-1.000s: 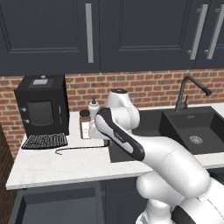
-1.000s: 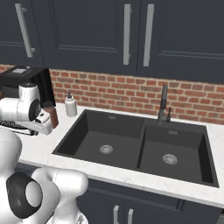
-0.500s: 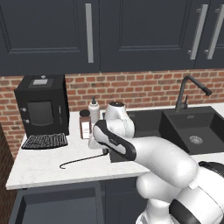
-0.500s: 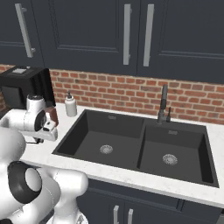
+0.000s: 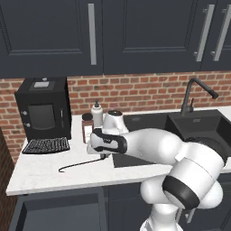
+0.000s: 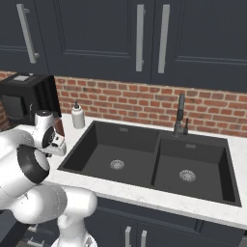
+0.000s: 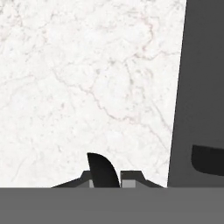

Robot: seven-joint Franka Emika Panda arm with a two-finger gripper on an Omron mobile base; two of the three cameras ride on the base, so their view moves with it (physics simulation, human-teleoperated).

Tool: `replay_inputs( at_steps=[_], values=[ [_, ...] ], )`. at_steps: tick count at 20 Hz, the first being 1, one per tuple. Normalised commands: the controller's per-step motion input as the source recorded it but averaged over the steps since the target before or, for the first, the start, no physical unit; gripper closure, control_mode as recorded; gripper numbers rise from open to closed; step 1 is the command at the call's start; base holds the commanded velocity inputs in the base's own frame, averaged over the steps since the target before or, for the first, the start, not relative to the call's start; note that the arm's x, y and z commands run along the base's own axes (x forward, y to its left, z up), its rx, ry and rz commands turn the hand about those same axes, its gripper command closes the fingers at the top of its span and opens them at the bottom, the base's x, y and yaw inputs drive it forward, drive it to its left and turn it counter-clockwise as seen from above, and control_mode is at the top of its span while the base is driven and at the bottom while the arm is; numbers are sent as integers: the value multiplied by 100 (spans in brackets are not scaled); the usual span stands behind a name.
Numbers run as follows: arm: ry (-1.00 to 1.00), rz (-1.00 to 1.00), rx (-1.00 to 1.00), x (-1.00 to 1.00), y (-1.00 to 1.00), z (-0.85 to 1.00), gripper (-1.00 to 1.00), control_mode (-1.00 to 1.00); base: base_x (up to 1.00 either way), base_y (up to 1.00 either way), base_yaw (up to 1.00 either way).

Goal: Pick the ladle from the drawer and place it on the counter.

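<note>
Left base view: ladle held in the gripper, low over the desk

Left base view, far left: a black boxy coffee machine (image 5: 43,108) stands against the red brick wall, with a black keyboard flat on the white, faintly speckled stone desk (image 5: 40,173) in front of it. Below the desk edge, the wide dark navy-grey drawer (image 5: 58,212) stands open, showing its dark boxy interior.

Moving right, the thin black ladle (image 5: 79,164) with its long rod handle is held over the desk in front of the keyboard, its curved end toward the left. Its other end runs up to the gripper (image 5: 104,156), which hangs low over the desk and holds it.

Behind the arm stand a brown jar (image 5: 87,127) and a white soap bottle (image 5: 97,113). Further right is the black double sink (image 5: 198,124) with a dark tap (image 5: 195,94).

Hand view: a dark part of the ladle sticks out from between the fingers over white marbled stone, and another dark shape shows at the right edge, over a dark grey surface. The fingers are closed on the ladle between them.
</note>
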Motion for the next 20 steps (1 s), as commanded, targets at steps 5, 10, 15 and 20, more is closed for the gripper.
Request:
replay_inputs(
  at_steps=[5, 10, 15, 20],
  values=[
    [0, 0, 0, 30, 21, -7, 100, -100, 0, 0, 0],
    [0, 0, 0, 21, 16, -13, 100, -100, 0, 0, 0],
    [0, 0, 0, 18, 19, -35, 100, -100, 0, 0, 0],
    [0, 0, 0, 9, 11, -36, 100, -100, 0, 0, 0]
  ],
)
